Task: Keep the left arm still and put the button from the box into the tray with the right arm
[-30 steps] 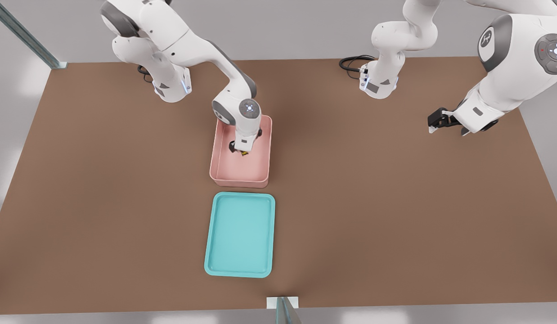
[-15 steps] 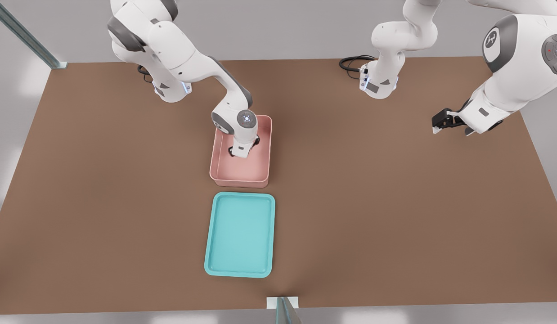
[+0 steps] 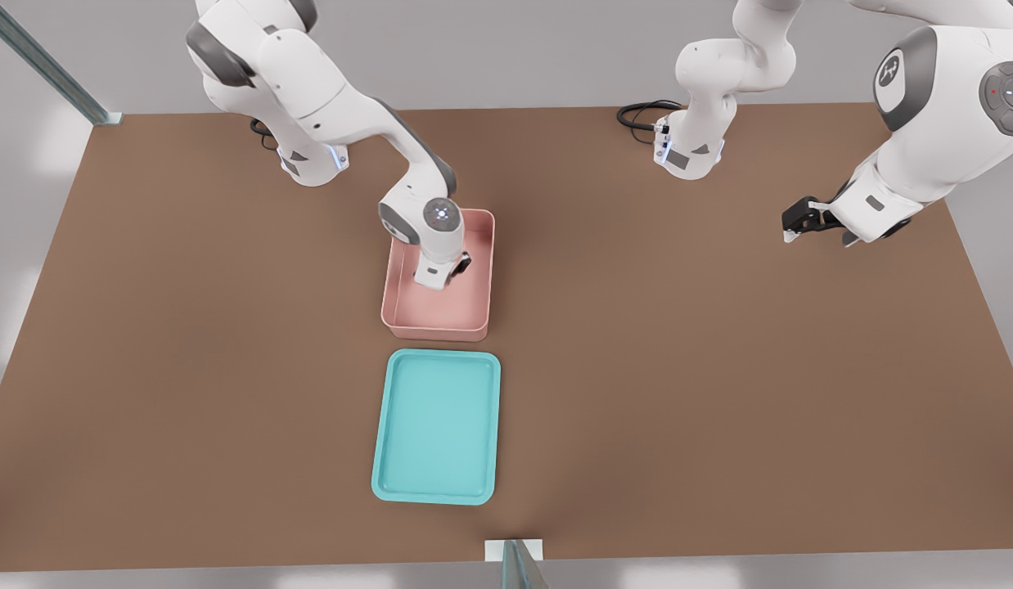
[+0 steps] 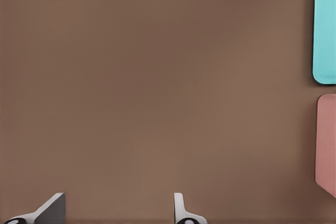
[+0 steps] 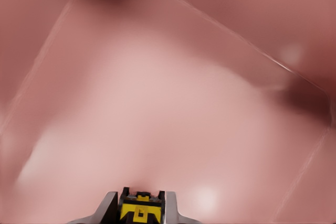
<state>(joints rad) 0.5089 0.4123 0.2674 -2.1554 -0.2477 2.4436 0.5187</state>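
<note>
currently the right arm's gripper [image 5: 139, 214] sits down inside the box [image 3: 402, 315], its fingers [image 5: 105, 209] closed narrow on the button [image 5: 137, 209], yellow cap showing between them just above the pink floor. judged step: lift-out. advice: rise straight up until the button is above the box walls, hold grip force steady since the part is tiny and could twist out, then carry to the tray [image 3: 392, 425], which lies well apart from the fingers past the box's near wall on the desk [image 3: 719, 368]. no brand, label or writing is legible.
</note>
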